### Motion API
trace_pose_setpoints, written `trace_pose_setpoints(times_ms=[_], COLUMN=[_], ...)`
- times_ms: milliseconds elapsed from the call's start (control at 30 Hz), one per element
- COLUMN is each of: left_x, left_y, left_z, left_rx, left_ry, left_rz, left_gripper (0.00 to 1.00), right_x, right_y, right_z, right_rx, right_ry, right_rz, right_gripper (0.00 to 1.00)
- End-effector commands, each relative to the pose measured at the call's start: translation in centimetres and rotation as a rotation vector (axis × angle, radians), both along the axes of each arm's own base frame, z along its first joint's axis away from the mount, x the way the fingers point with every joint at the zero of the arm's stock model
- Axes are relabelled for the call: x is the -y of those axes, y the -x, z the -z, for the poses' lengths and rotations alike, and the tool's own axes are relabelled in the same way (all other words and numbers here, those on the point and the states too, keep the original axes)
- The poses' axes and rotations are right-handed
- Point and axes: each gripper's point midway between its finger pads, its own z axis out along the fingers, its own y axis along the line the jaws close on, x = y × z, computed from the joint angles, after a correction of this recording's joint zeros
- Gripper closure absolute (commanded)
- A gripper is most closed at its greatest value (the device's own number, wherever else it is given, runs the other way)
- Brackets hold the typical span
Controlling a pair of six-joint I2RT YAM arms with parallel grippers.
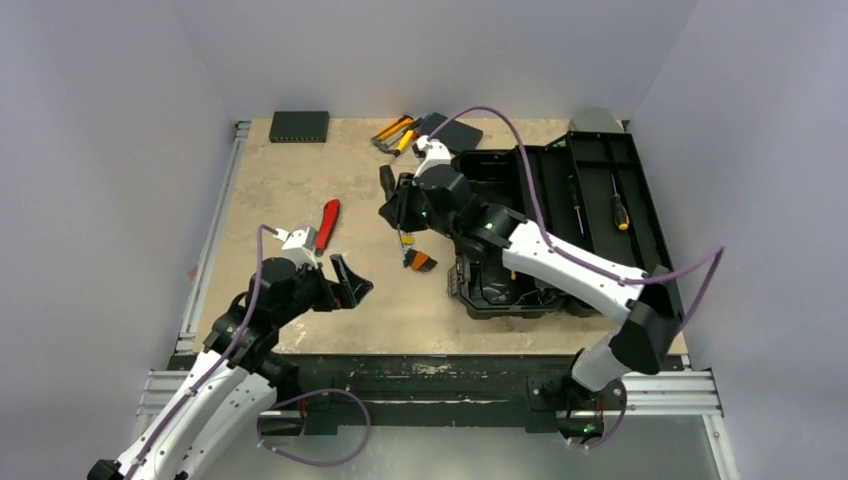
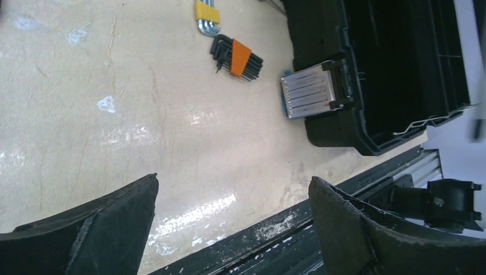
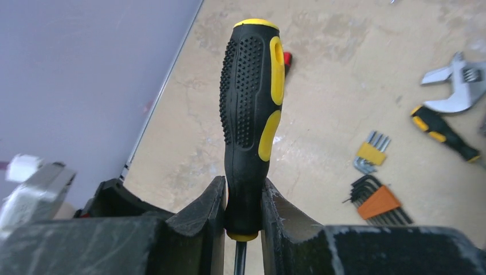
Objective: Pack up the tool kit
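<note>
The tool kit's black toolbox (image 1: 600,240) lies open at the right, with two screwdrivers (image 1: 620,210) in its lid tray. Left of the box, my right gripper (image 1: 403,200) (image 3: 243,195) is shut on the lower end of a yellow-black screwdriver handle (image 3: 250,103), held above the table. My left gripper (image 1: 350,285) (image 2: 234,179) stands open near the front edge with nothing between its fingers. A red-handled tool (image 1: 327,222) lies just beyond it. The left wrist view shows the toolbox's front wall (image 2: 329,123) and its metal latch (image 2: 309,91).
An orange hex key set (image 1: 420,260) (image 2: 239,57) (image 3: 378,201) and a yellow one (image 2: 206,12) (image 3: 371,153) lie left of the box. A wrench (image 3: 455,86) and yellow-black tools (image 1: 395,132) are further back. A flat black box (image 1: 299,125) sits far left.
</note>
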Motion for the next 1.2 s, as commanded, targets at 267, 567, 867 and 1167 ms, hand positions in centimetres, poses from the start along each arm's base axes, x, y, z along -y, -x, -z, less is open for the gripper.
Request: trace_pose_setpoints(times_ms=[267, 567, 867, 1167], left_x=[-1.2, -2.0, -0.9, 1.7], left_y=[-0.2, -1.4, -4.0, -7.3], left_z=[4.2, 5.5, 2.9, 0.3], left_rx=[-0.029, 0.11, 0.226, 0.244], left_ry=[-0.06, -0.085, -0.016, 0.044], left_rz=[-0.068, -0.092, -0.116, -0.115], left_gripper=[0.03, 0.06, 0.06, 0.08], right_x=[17.9, 31.9, 38.3, 40.3], right_y=[0.1, 2.6, 0.2, -6.2], right_z=[-12.7, -10.6, -8.8, -3.9], right_rx=[0.426, 0.358, 0.395, 0.332], right_ry=[0.358, 0.816, 1.005, 1.103], right_rz=[0.384, 0.643, 0.722, 0.529], right_gripper=[1.0, 1.0, 1.0, 1.0])
